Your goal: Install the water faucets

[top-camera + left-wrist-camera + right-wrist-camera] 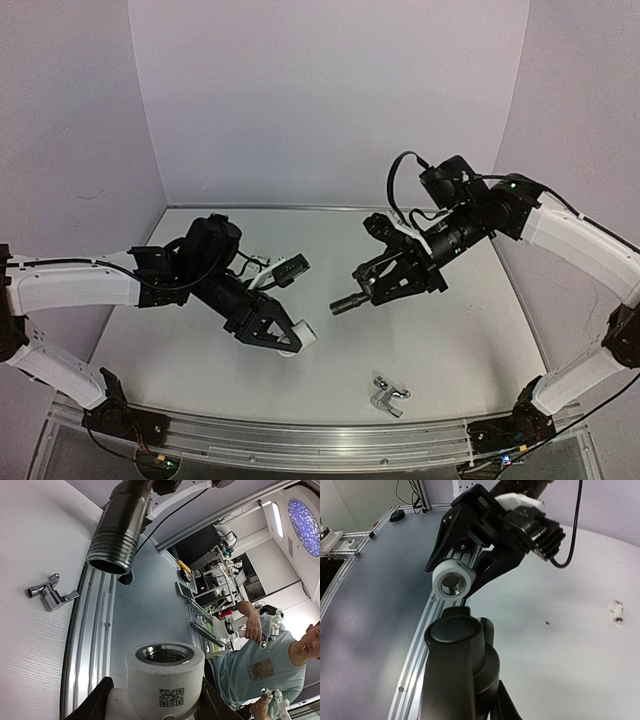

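Note:
My right gripper [388, 283] is shut on the dark grey-black faucet [352, 301], which it holds in the air over the table's middle. The faucet's threaded end [117, 535] points down and left toward a white pipe fitting [165, 680]. That fitting has a metal threaded socket facing up at the faucet [462, 665], a short gap away. My left gripper [268, 330] is shut on the fitting [451, 583], with a finger on each side. The chrome faucet [388, 397] lies loose on the table near the front edge and also shows in the left wrist view [50, 594].
An aluminium rail [300, 440] runs along the table's front edge, just in front of the chrome faucet. A small white piece [617, 611] lies on the table at the back left. Walls close the table off on both sides and at the back.

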`<state>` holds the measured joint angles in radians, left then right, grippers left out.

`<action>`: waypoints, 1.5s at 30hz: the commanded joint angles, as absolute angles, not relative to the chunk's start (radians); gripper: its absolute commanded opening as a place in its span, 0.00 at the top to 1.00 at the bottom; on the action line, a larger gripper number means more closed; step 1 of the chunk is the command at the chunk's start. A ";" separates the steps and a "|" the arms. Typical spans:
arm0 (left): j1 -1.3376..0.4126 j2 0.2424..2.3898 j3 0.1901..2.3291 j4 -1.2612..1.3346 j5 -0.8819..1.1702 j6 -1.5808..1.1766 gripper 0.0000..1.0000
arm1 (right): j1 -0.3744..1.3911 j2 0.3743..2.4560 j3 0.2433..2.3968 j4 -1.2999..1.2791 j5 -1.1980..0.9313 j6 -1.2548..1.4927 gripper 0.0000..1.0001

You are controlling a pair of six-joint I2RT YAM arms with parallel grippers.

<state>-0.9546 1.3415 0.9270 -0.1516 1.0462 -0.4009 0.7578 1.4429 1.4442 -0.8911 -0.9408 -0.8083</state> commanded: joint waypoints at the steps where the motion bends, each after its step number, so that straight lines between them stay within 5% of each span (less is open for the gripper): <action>1: -0.954 1.317 0.935 0.004 1.193 -0.468 0.66 | 0.786 1.386 1.541 -0.875 -0.966 -0.848 1.00; 15: -0.959 1.348 0.943 0.165 1.337 -0.571 0.65 | 0.827 1.385 1.552 -0.895 -1.133 -0.824 1.00; 45: -1.008 1.458 1.012 0.201 1.475 -0.637 0.63 | 0.995 1.483 1.629 -0.964 -0.997 -0.915 1.00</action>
<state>-1.0024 1.4620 0.9347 0.1862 1.4464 -0.6512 0.9747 1.4730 1.5831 -0.9635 -1.0044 -0.8862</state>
